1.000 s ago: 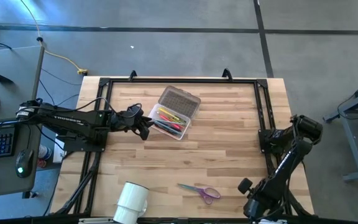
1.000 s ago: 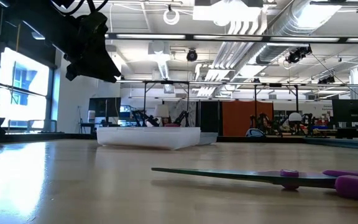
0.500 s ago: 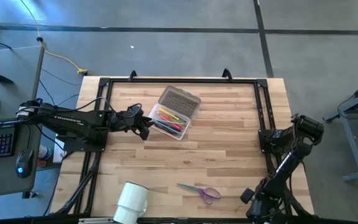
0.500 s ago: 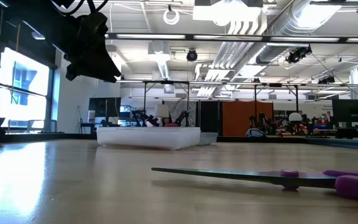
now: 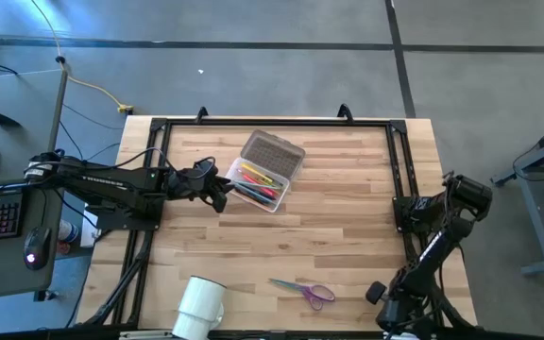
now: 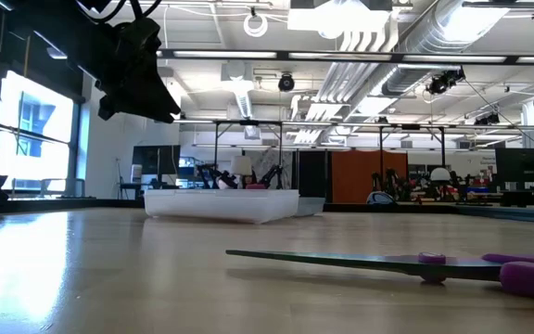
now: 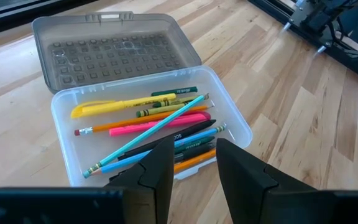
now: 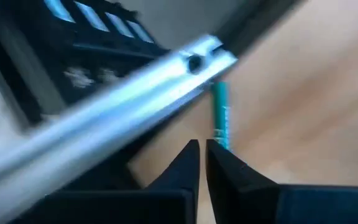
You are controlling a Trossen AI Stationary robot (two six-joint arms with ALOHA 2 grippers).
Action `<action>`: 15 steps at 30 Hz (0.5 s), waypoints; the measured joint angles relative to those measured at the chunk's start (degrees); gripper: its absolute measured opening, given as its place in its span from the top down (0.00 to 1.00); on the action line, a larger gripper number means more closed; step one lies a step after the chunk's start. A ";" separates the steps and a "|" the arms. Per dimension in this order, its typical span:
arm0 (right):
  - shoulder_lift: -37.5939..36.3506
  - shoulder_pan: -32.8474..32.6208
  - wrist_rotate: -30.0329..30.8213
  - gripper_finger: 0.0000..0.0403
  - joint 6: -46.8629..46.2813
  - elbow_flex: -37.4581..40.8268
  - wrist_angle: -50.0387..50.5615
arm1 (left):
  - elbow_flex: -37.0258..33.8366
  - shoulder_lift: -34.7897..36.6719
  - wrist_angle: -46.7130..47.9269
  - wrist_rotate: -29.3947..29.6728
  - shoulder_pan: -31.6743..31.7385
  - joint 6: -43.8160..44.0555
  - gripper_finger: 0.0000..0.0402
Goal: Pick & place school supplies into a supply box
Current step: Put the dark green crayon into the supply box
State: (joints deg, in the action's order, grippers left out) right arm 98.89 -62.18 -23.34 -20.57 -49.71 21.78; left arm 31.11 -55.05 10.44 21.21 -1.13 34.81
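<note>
- Pens and pencils [image 7: 148, 121] already lie in the open supply box [image 5: 270, 174]; the scissors [image 5: 303, 288] remain on the tabletop [image 5: 338, 217].
- Left end effector [image 7: 190, 163] hovers beside the box, narrowly open, empty.
- Right end effector [image 8: 202, 154], nearly closed and empty at the tabletop's near right corner, probably must pick up the green crayon by its fingertips next.

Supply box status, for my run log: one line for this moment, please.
supply box: open, pens inside | scissors: on table | left gripper: open, beside box | right gripper: shut, table edge

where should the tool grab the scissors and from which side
Grip the scissors across the closed blades, just ahead of the pivot, coming straight down from above. They lie flat on the table, so only a top approach fits, and the purple handle loops are wider and harder to pinch.
</note>
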 joint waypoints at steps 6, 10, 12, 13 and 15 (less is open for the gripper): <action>-0.03 1.95 5.30 0.99 5.66 -0.11 5.90 | 0.00 0.00 0.01 0.00 0.00 0.00 0.61; -0.13 4.72 6.18 1.00 10.82 -0.31 9.69 | 0.00 0.00 -0.04 0.00 0.00 0.00 0.61; -0.18 6.36 6.94 0.99 12.42 -0.29 10.88 | 0.00 0.00 0.00 0.02 -0.01 0.00 0.61; -0.26 7.22 7.52 0.99 13.03 -0.28 11.40 | 0.00 0.00 0.00 0.02 0.00 0.00 0.61; -0.96 8.99 9.32 1.00 14.25 -0.24 12.45 | 0.00 0.00 0.00 0.02 0.00 0.00 0.61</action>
State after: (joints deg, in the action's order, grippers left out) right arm 97.93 -53.20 -14.02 -6.32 -49.95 34.22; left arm 31.11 -55.05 10.44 21.23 -1.13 34.81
